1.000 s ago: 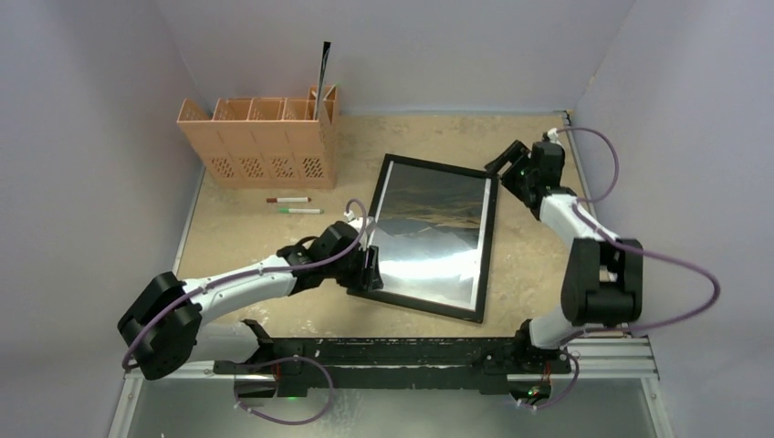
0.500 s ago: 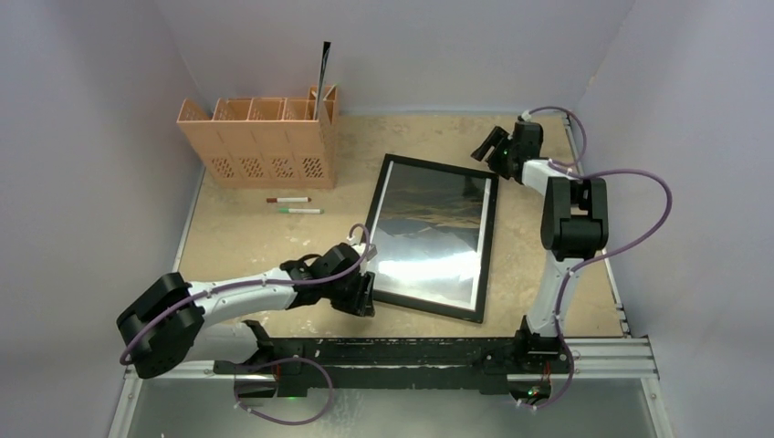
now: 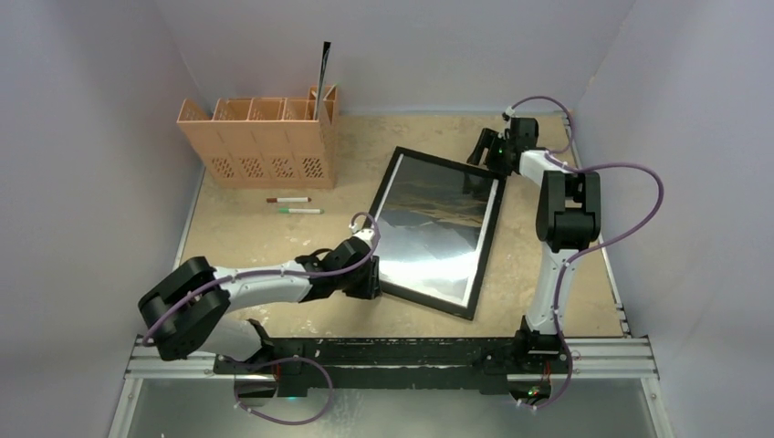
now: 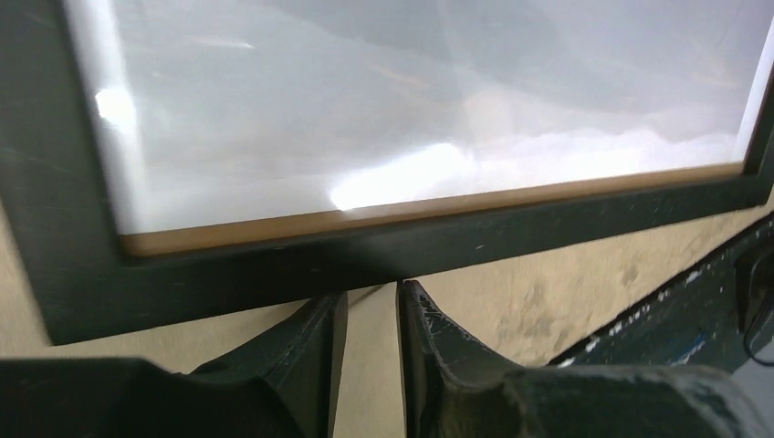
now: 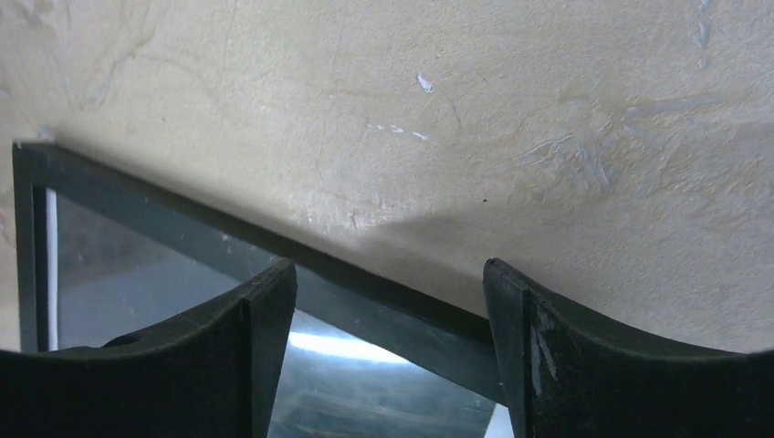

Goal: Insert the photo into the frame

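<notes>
Looking down on the frame [image 3: 447, 162], lying flat and skewed on the tabletop [image 3: 246, 246], with the photo [image 3: 436, 228] showing inside its black border under glare. Finding the left pincer [image 4: 370, 297] low at the frame's near left corner, fingers standing only narrowly apart, gripping nothing, tips right at the black edge, bare tabletop showing between them. Finding the right pincer [image 5: 392, 274] at the far right corner, spread wide, gripping nothing, straddling the far edge. Noting an orange rack [image 3: 260, 141] standing far left, two markers [image 3: 292, 205] lying just before it.

Photo [image 3: 434, 228] apparently in frame [image 4: 228, 269] on table [image 3: 246, 246]
</notes>
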Tool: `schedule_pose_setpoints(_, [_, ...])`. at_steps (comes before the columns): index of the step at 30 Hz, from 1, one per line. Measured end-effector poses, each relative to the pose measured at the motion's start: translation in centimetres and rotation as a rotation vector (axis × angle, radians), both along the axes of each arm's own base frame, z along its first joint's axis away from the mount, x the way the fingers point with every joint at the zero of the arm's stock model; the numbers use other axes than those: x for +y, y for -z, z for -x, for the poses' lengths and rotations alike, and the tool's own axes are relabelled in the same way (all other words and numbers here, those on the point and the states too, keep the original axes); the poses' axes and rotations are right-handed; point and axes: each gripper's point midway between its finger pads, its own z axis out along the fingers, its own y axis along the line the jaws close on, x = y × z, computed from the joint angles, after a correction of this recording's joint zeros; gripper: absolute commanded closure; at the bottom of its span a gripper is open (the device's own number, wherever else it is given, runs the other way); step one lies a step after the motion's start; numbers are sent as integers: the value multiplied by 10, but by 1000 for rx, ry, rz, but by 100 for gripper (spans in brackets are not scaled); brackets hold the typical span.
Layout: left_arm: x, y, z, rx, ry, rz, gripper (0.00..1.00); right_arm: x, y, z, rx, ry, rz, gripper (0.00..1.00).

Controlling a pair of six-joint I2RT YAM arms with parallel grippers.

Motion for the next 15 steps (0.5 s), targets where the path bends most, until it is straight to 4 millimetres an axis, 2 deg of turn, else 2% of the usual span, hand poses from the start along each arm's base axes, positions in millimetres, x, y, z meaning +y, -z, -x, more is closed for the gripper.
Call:
schedule_pose_setpoints(4, [-10, -1, -23, -1, -15, -9, 69, -2, 1, 3, 1, -40, 34, 21])
schedule_pose_setpoints(7, [-9, -1, -43, 12, -29, -10, 68, -14, 3, 8, -5, -26, 66, 21])
schedule_pose_setpoints(11, [1, -2, -71, 34, -52, -45, 67, -42, 5, 27, 18, 45, 125, 20])
schedule_pose_setpoints(15, [1, -1, -98, 73, -64, -92, 67, -74, 9, 53, 56, 145, 200, 20])
